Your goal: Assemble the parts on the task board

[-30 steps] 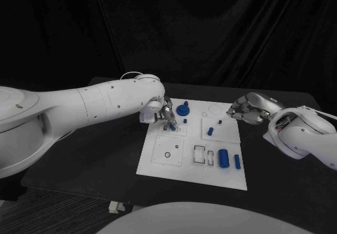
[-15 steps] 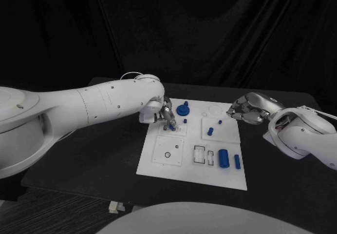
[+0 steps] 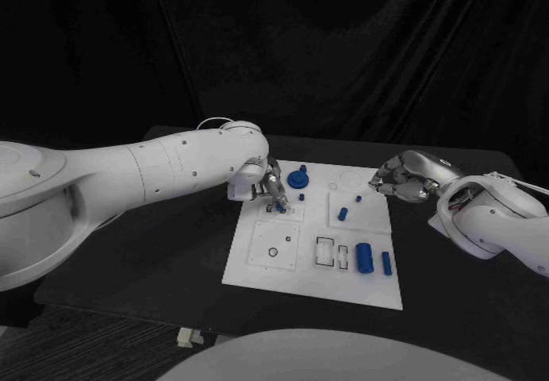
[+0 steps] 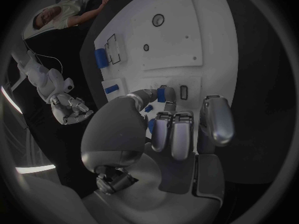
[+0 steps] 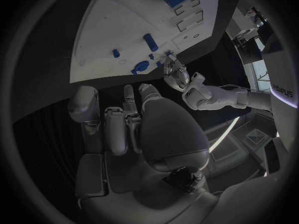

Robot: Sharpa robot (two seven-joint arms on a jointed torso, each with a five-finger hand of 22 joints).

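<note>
Fingers (image 4: 163, 130) of the left hand (image 3: 266, 185) pinch a small blue part (image 3: 280, 205) over the task board's (image 3: 297, 274) far-left section, apparently to seat it; the slot beneath is hidden. The right hand (image 3: 403, 178) hovers beside the board's far-right edge, fingers curled inward, apparently holding nothing, though its palm is hard to make out.

The task board (image 3: 297, 274) lay in the middle of the table (image 3: 149, 238). The left hand (image 3: 268, 189) was over the board's far left part, at a small part (image 3: 280, 206). The right hand (image 3: 401, 178) was above its far right corner. A larger part (image 3: 364, 257) lay near the right edge.
</note>
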